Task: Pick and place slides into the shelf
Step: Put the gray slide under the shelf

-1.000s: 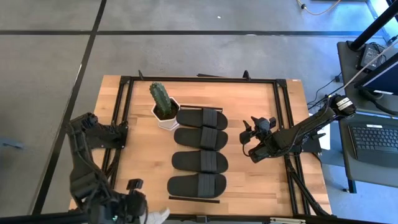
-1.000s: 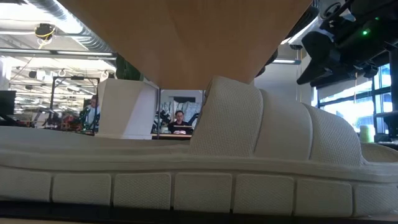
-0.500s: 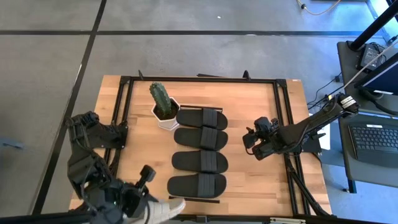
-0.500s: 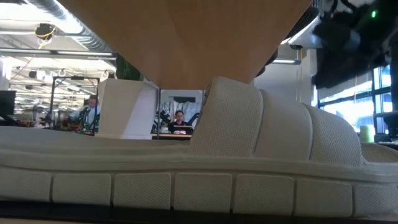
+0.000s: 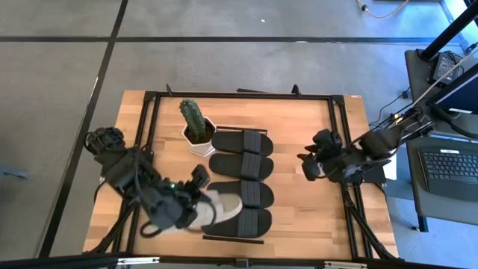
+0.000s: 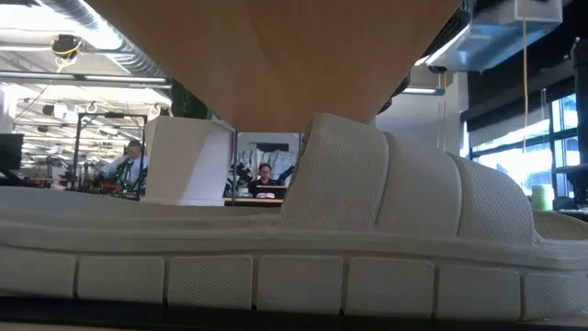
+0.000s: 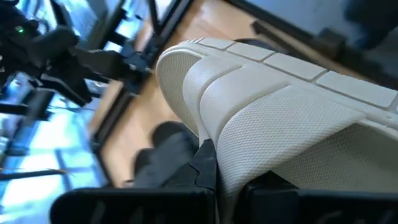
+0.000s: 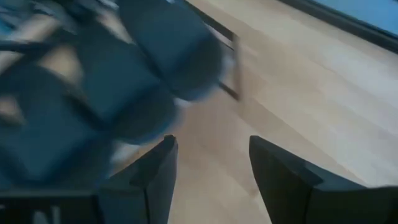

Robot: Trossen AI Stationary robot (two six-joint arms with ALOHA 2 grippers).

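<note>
High view, held slide: a grey-beige slide (image 5: 219, 209) hangs in the left gripper (image 5: 196, 211), high over the near-left of the tabletop (image 5: 314, 127), partly overlapping the black slides nearest the front.
Left wrist view: the fingers (image 7: 208, 163) are pressed together on the edge of the beige slide's strap (image 7: 273, 124), so the slide rides tilted in front of the camera.
Black slides: four black slides (image 5: 240, 168) lie side by side in a column on the shelf (image 5: 246, 240), running from beside the cactus pot toward the front edge; only the shelf's thin black end bar shows clearly past the nearest slide.
Second beige slide: another grey-beige slide (image 6: 276, 248) lies right in front of the low camera, filling that picture; the high view does not show it.
Progress: four slides appear placed, one is in the air on its way, and one seems left to pick up. Where on the shelf the beige pair can go is hard to judge, since the black slides already fill the visible length.
Right gripper: the right gripper (image 5: 314, 161) moves over the right side of the tabletop, well apart from the slides, fingers (image 8: 273, 168) spread and holding nothing.
Other things: a cactus in a white pot (image 5: 196, 131) stands at the far end of the row.
</note>
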